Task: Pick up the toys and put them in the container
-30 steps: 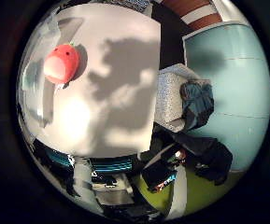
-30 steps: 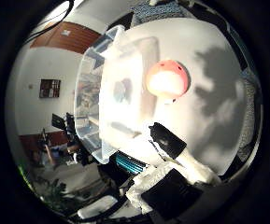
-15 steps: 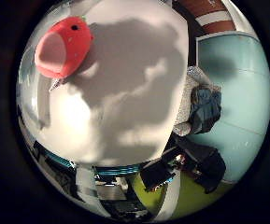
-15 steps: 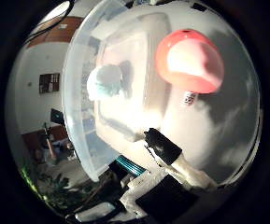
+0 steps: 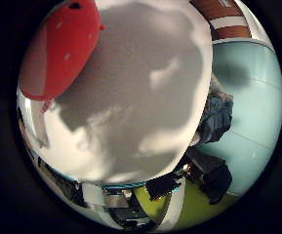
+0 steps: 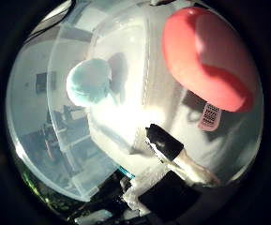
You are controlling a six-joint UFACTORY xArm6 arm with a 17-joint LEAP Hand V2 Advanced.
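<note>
A red plush toy [image 5: 62, 49] lies on the white table [image 5: 141, 107] and fills much of the little finger side view, close under my palm. The thumb side view shows it beside a clear plastic container [image 6: 69, 159], with a white tag [image 6: 208, 114] at its edge. A pale teal round toy [image 6: 88, 82] lies inside the container. A black and white part of my right hand [image 6: 173, 157] reaches in at the view's edge. No finger curls into view, and the hand holds nothing. Its shadow falls on the table by the red toy.
Past the table's edge is a pale teal surface [image 5: 250, 88] with a dark bundle [image 5: 219, 112] beside it. Dark gear and a yellow-green patch [image 5: 180, 207] lie lower down off the table.
The red toy and the container have grown much larger in the views over the last second, so my hand has come down close over the red toy. The toys themselves have not moved.
</note>
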